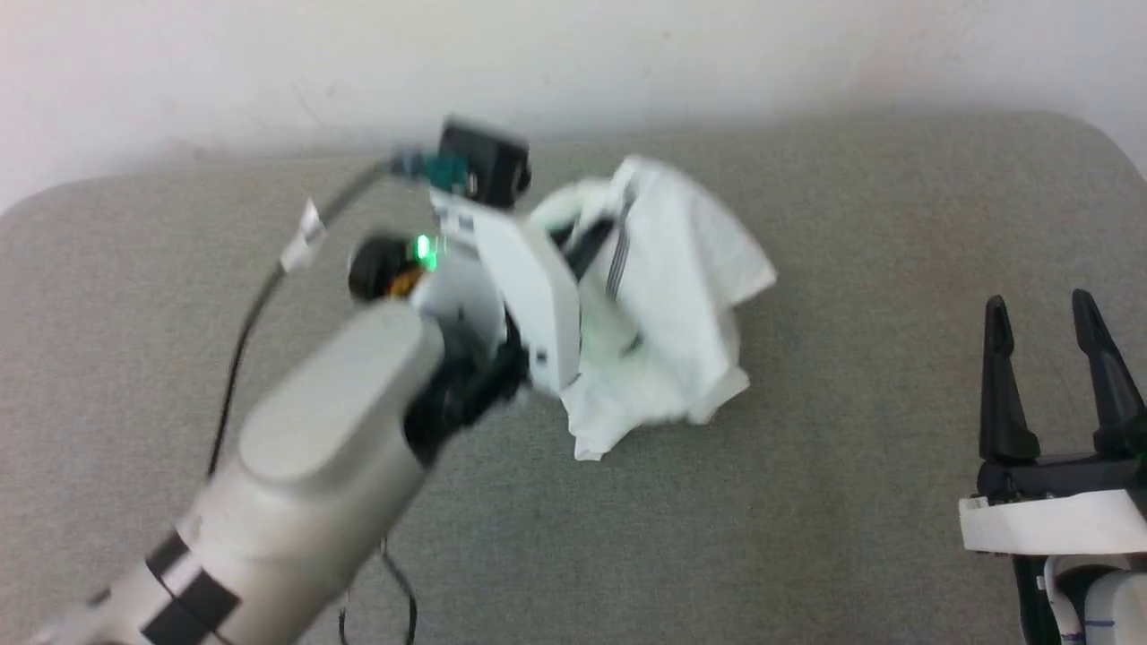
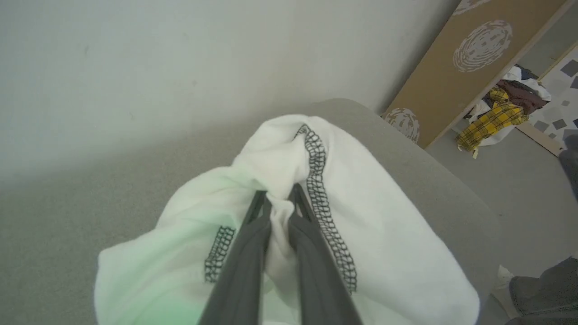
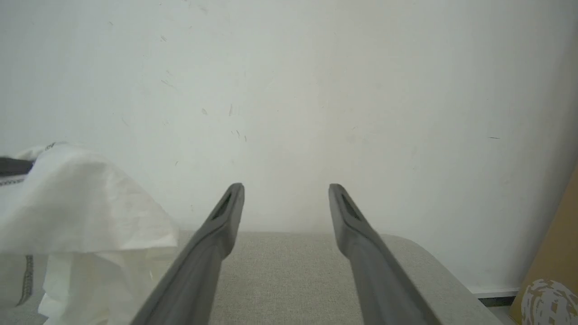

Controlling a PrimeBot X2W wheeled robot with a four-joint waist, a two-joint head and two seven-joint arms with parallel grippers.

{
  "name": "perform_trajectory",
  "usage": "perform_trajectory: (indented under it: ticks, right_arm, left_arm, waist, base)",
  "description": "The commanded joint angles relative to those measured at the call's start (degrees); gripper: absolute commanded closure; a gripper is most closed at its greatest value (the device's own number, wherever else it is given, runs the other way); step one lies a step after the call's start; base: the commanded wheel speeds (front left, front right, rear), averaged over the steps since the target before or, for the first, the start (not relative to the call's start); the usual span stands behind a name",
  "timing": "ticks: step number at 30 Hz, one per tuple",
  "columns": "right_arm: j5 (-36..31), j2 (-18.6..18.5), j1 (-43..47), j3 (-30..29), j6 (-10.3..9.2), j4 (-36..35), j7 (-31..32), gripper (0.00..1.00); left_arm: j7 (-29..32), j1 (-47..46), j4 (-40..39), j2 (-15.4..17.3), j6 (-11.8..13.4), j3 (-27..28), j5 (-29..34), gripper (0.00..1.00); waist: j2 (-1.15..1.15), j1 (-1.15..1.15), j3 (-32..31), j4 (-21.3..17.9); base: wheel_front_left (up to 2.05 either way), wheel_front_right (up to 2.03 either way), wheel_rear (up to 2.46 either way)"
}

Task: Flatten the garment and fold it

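My left gripper (image 2: 279, 198) is clamped on a fold of the white shirt (image 1: 681, 269), which is bunched over the middle of the grey table (image 1: 851, 502). I judge nothing flattened or folded yet. My right gripper (image 1: 1039, 309) stands spread wide and empty, near the table's right edge.

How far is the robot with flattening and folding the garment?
Done: nothing; the garment lies crumpled on the grey surface. In hand: the left gripper is shut on a fold beside the zigzag seam. Left: spreading and every fold; the right gripper stands open.
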Motion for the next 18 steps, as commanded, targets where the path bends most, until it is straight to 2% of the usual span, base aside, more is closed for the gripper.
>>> perform_trajectory:
  ticks: [1, 8, 9, 10, 14, 18]
  right_arm:
    - [0.5, 0.0, -0.2, 0.5, 0.3, 0.0, -0.2, 0.0]
    - [1.0, 0.0, -1.2, 1.2, 0.3, 0.8, -0.3, 0.0]
    - [1.0, 0.0, -1.2, 1.0, 0.3, 1.0, -0.3, 0.0]
    - [0.9, 0.0, -1.2, 0.9, 0.3, 1.1, -0.3, 0.0]
    - [0.7, 0.0, -1.4, 0.9, 0.3, 1.5, -0.3, 0.0]
    - [0.6, 0.0, -1.5, 1.3, 0.3, 1.7, -0.3, 0.0]
  left_arm:
    - [-1.3, 3.6, 1.8, -0.3, 0.7, -1.0, 0.3, 1.0]
    - [-6.3, 12.1, 11.3, -2.8, 0.6, -4.3, 0.9, 1.0]
    - [-7.0, 12.3, 11.9, -3.4, 0.1, -4.3, 0.7, 0.56]
    - [-8.1, 12.3, 12.3, -4.0, -0.1, -3.8, 0.5, 0.0]
    - [-13.1, 10.9, 11.9, -5.1, -1.0, -1.9, 0.8, 0.0]
    - [-19.2, 10.5, 8.1, -4.1, -0.6, 1.3, 1.1, 0.0]
  waist:
    - [0.0, -0.01, 1.3, -1.1]
    - [0.0, -0.01, 3.4, -1.5]
    - [0.0, -0.01, 3.6, -1.3]
    - [0.0, -0.01, 3.8, -0.9]
    - [0.0, -0.01, 3.7, 0.6]
    - [0.0, -0.01, 2.9, 2.1]
  base:
    - [0.0, 0.0, 0.0]
    - [0.0, 0.0, 0.0]
    - [0.0, 0.0, 0.0]
    - [0.0, 0.0, 0.0]
    - [0.0, 0.0, 0.0]
    - [0.0, 0.0, 0.0]
